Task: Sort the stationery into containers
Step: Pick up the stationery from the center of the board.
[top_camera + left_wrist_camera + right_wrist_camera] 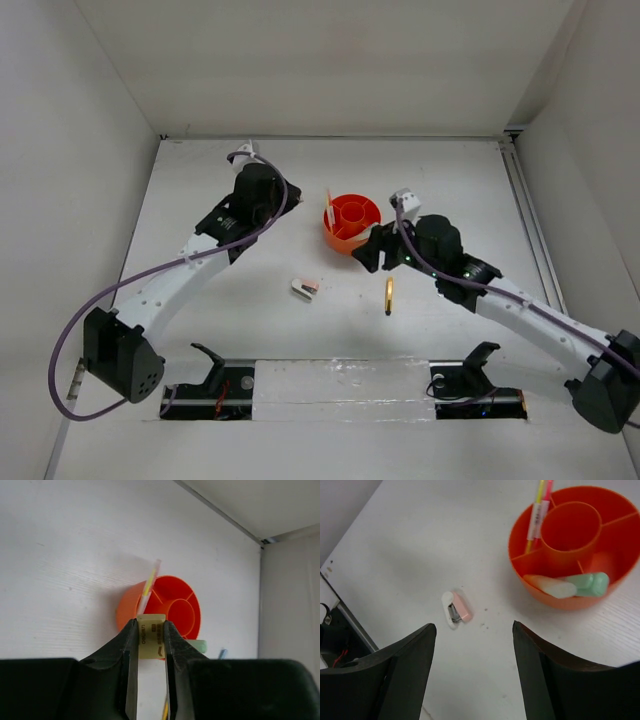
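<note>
The round orange plastic desk organiser (352, 222) (570, 602) (129, 611) stands on the white table (250, 330), a little far of centre, with a central cup and divided compartments around it. A thin yellow pencil (538, 502) (149, 582) and a pink pen (548, 489) lean together in an outer compartment on its left side, their tops rising above the rim. A pale yellow marker (549, 586) and a green marker (590, 582) lie side by side, touching, in the near compartment. Near and to the left of the organiser, well apart from it, a small pink-and-white stapler (305, 288) (456, 610) lies on the table. A gold pen (389, 296) lies to the stapler's right, near of the organiser. The right tool (472, 630) (370, 250) hangs just beside the organiser's near right edge, its fingers spread apart with nothing between them. The left tool (150, 625) sits left of the organiser and points toward it. Its fingers are clamped on a tiny tan block (151, 641) with printed lettering, held clear of the table and short of the organiser's rim.
</note>
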Tool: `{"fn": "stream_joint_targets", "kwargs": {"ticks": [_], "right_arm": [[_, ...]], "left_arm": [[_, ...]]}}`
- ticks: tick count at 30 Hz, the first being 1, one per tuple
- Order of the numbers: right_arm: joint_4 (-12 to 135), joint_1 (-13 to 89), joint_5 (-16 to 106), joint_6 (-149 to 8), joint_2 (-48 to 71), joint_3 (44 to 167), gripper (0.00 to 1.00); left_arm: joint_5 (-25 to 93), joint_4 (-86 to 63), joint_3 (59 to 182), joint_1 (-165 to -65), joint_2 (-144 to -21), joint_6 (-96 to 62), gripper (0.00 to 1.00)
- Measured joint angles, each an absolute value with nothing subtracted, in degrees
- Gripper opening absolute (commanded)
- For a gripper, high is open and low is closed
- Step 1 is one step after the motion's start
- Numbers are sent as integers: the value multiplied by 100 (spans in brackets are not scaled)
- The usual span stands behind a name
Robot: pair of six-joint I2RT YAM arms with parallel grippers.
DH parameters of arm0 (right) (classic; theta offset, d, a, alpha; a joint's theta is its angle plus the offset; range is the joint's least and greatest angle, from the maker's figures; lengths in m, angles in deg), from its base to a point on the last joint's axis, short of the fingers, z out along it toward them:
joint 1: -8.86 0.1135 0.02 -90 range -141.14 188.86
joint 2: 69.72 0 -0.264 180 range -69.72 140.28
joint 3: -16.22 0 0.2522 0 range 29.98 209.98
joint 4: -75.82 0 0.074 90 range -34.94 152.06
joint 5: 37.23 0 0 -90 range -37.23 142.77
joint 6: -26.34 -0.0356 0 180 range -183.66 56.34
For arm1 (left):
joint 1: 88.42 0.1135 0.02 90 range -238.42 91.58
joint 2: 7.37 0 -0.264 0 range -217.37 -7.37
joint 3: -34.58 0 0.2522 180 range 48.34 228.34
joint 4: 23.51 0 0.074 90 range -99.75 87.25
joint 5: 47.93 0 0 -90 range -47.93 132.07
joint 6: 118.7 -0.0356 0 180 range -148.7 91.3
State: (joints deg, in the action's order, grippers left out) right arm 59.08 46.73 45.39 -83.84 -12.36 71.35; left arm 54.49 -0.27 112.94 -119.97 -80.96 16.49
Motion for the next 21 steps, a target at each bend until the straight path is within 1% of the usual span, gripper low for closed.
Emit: {"fn": "stream_joint_targets", "kwargs": {"ticks": [3,5,6,11,13,18,21], "right_arm": [[6135,5180,4841,-8218,-674,7495,66],[6343,5357,5049,-8168,-333,7738,66],[6463,5396,5138,-8155,-169,7858,64],[7141,5396,5431,-8218,583,8297,60],[7425,5401,5451,-8294,871,8422,59],[7897,5407,5272,-8452,1429,8710,58],[8056,5412,5169,-8522,1551,8800,57]], "left_arm": [[5251,-36,11246,-11997,-8010,2033,0],[5098,-38,11240,-11997,-8015,2247,0],[5017,-45,11231,-11997,-8017,2328,0],[4593,-174,11119,-11997,-8039,2645,0],[4448,-274,11010,-11997,-8045,2733,0],[4221,-347,10905,-11997,-8082,2822,0],[4175,-425,10905,-11997,-8080,2822,0]]}}
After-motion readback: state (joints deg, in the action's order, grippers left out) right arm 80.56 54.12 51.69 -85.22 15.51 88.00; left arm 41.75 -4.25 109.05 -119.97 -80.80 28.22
